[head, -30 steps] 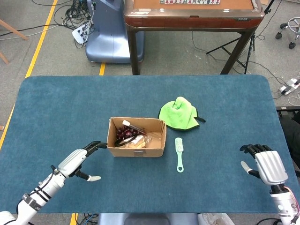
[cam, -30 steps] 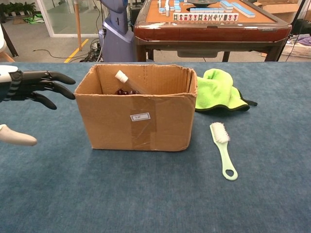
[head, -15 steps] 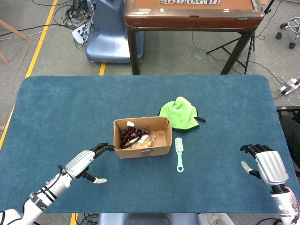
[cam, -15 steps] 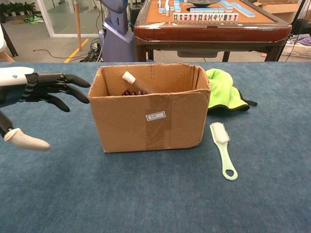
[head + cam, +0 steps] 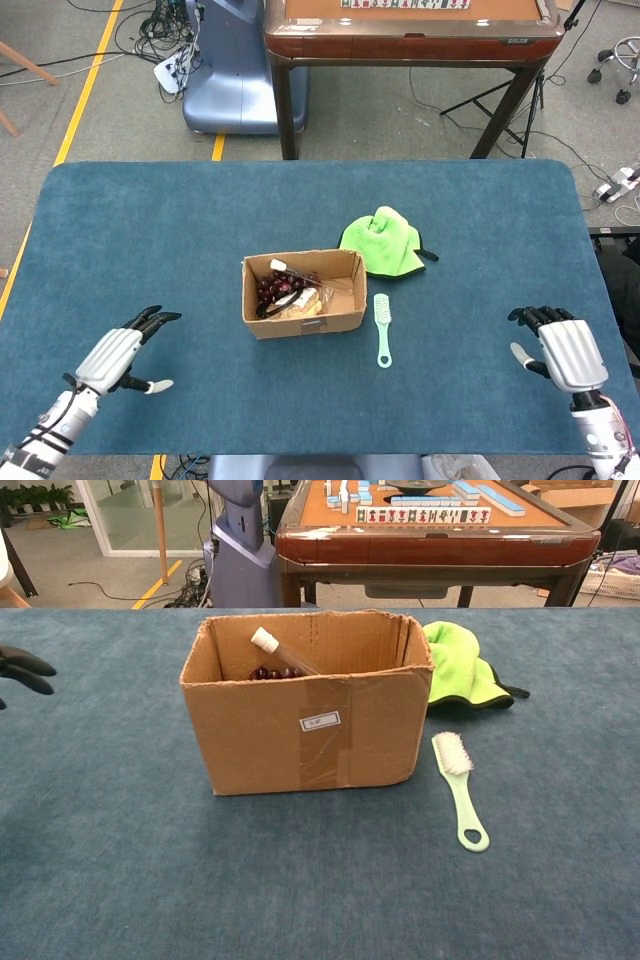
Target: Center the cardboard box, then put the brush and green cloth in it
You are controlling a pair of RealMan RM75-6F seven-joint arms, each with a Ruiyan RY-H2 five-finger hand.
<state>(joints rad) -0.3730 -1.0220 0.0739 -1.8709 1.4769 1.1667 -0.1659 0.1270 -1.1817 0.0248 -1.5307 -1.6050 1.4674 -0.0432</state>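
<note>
Box [image 5: 303, 298] sits well apart from left hand [image 5: 117, 352], fingers spread, empty.

Your open brown cardboard box [image 5: 303, 306] sits mid-tabletop [image 5: 150, 230]; the mint plastic brush [image 5: 382, 328] lies just right of it, the crumpled green cloth [image 5: 382, 242] behind-right.
</note>
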